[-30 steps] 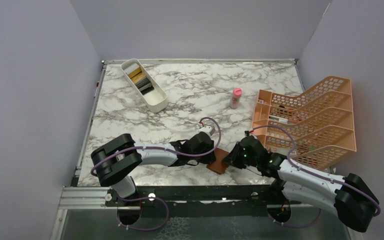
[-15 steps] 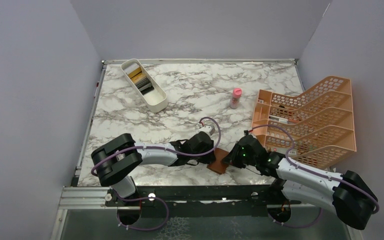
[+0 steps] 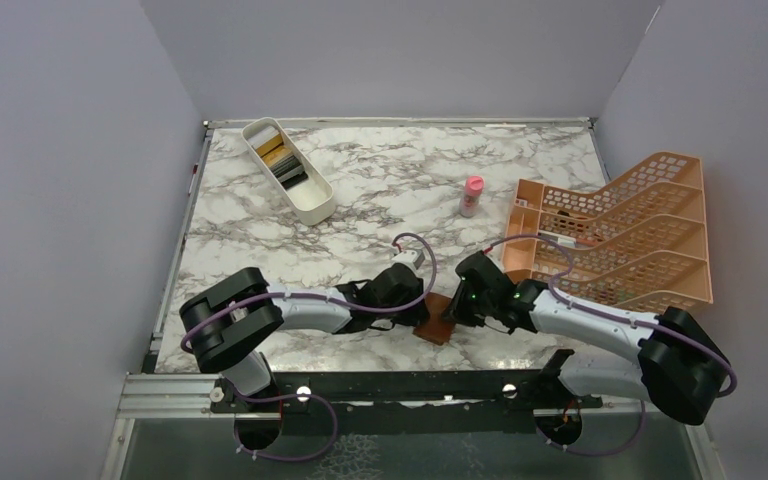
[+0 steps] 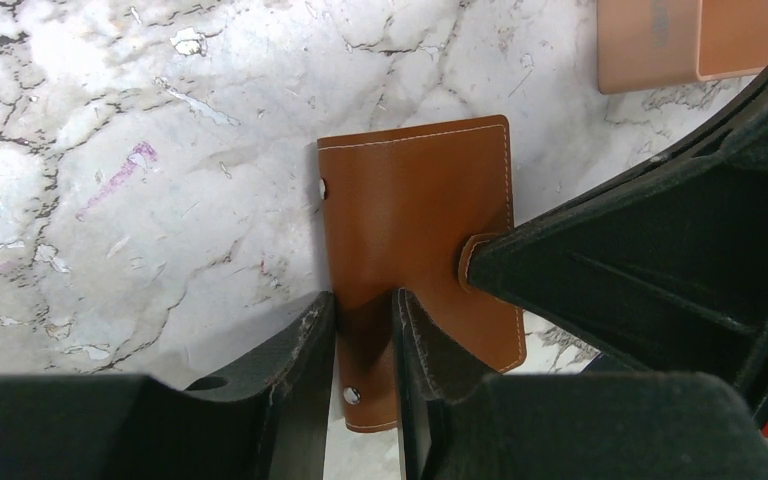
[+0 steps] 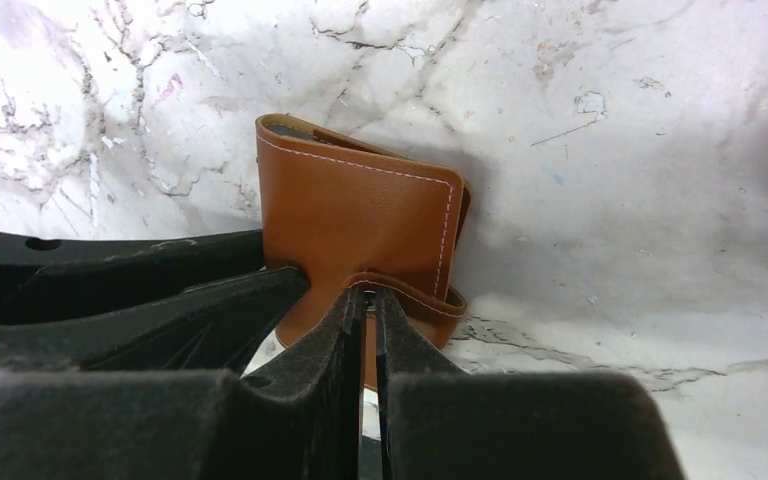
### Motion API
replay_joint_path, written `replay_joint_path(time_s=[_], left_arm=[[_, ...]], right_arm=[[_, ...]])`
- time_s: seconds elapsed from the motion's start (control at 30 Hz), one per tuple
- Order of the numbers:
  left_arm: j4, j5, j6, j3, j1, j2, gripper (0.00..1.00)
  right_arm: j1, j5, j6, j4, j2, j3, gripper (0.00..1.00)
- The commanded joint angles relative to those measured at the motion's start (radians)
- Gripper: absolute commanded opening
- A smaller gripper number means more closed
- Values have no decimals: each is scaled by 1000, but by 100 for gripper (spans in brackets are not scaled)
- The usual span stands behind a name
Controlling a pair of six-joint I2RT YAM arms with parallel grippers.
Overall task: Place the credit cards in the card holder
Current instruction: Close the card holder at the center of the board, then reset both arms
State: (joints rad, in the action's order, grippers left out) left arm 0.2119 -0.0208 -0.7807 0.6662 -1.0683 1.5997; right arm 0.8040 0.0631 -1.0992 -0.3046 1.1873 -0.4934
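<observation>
Both arms reach low over the table's near edge. Left end effector and right end effector each pinch an edge of the brown card holder.

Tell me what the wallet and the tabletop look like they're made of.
Wallet: seems to be tan leather or a leather look-alike, smooth with a soft sheen, pale stitching along its edges and small metal snaps. Tabletop: white marble pattern with grey veins, fairly matte; possibly a printed laminate, not real stone.

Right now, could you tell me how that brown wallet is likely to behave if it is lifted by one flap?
The wallet is probably floppy: its flap curls where the right gripper pinches it. It looks thin and light. It may swing open at its fold.
</observation>
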Motion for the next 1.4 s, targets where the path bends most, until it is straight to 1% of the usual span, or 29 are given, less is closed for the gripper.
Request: replay_joint_path(time_s=[0.0, 0.4, 0.47, 0.53, 0.63, 0.73, 0.83, 0.87, 0.9, 0.93, 0.97, 1.0, 1.03, 1.1, 1.13, 1.17, 1.2, 1.27, 1.37], left_arm=[[71, 80, -20, -33, -21, 25, 28], [89, 82, 5, -77, 5, -53, 28], [88, 74, 3, -87, 10, -81, 28], [75, 54, 5, -96, 14, -119, 28], [39, 4, 15, -102, 20, -197, 29], [2, -49, 35, -105, 26, -288, 31], [-60, -111, 78, -85, 31, -383, 34], [-86, -135, 94, -73, 30, -416, 36], [-111, -156, 110, -59, 31, -450, 37], [-144, -179, 127, -43, 31, -483, 40], [-182, -202, 144, -21, 31, -514, 43], [-221, -223, 160, 3, 32, -543, 47], [-265, -244, 177, 31, 31, -572, 50], [-347, -285, 206, 94, 31, -624, 58], [-397, -303, 220, 121, 31, -650, 73], [-426, -317, 234, 142, 31, -683, 96], [-454, -330, 243, 161, 31, -708, 98], [-496, -346, 257, 192, 32, -757, 99], [-516, -344, 264, 206, 31, -836, 99]], right_arm=[[1, 134, -19, -142, 145, 43, 11], [1, 142, -46, -229, 290, -43, 9], [1, 151, -49, -245, 283, -58, 8], [1, 147, -18, -247, 254, -85, 9], [1, 139, 51, -260, 150, -140, 13], [1, 106, 139, -236, 25, -177, 20], [1, 59, 228, -198, -98, -177, 27], [1, 50, 254, -189, -138, -176, 31], [1, 40, 280, -181, -183, -173, 37], [1, 39, 300, -175, -225, -169, 47], [1, 33, 324, -168, -275, -166, 63], [1, 34, 342, -168, -323, -166, 92], [1, 40, 356, -170, -369, -169, 99], [1, 56, 381, -189, -450, -189, 100], [1, 71, 389, -206, -484, -207, 100], [1, 89, 399, -227, -511, -226, 100], [1, 109, 408, -251, -532, -250, 100], [1, 159, 416, -303, -561, -297, 100], [1, 231, 438, -362, -571, -366, 100]])
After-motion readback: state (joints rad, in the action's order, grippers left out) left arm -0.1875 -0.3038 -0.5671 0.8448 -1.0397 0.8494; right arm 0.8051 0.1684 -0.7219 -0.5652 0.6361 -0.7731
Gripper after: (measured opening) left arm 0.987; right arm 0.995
